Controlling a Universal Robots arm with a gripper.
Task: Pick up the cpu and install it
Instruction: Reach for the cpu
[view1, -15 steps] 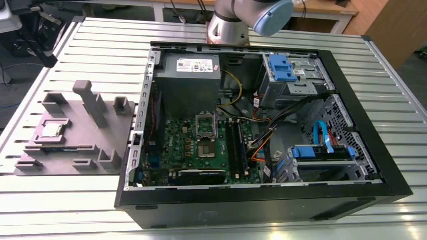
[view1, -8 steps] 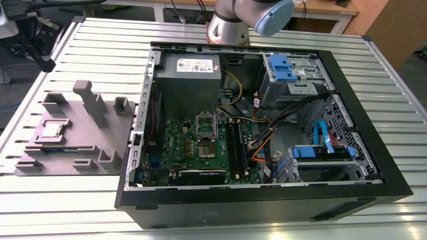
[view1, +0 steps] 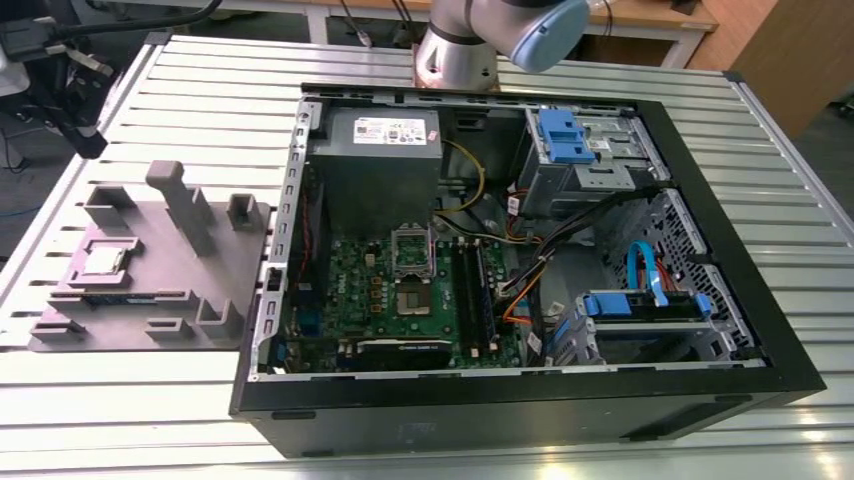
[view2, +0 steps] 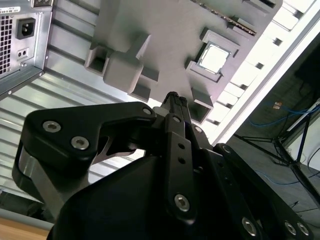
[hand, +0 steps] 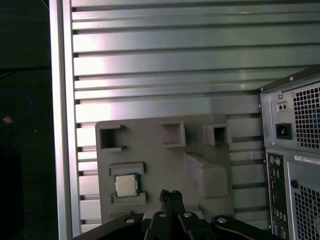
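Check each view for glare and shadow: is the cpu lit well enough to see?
Exterior view: glare on the table slats along the bottom, cpu in its grey fixture evenly lit. First wrist view: bright patch on the slats, dark beyond the table edge, cpu plain. Second wrist view: cpu top reflects pale, gripper dark in the foreground.

Robotics lab or workshop bench: slotted aluminium table (view1: 134, 400) carrying an opened desktop PC case (view1: 534, 420), with a grey parts fixture (view1: 187, 280) near its exterior-view-left edge and a robot arm (view1: 461, 55) behind the case.
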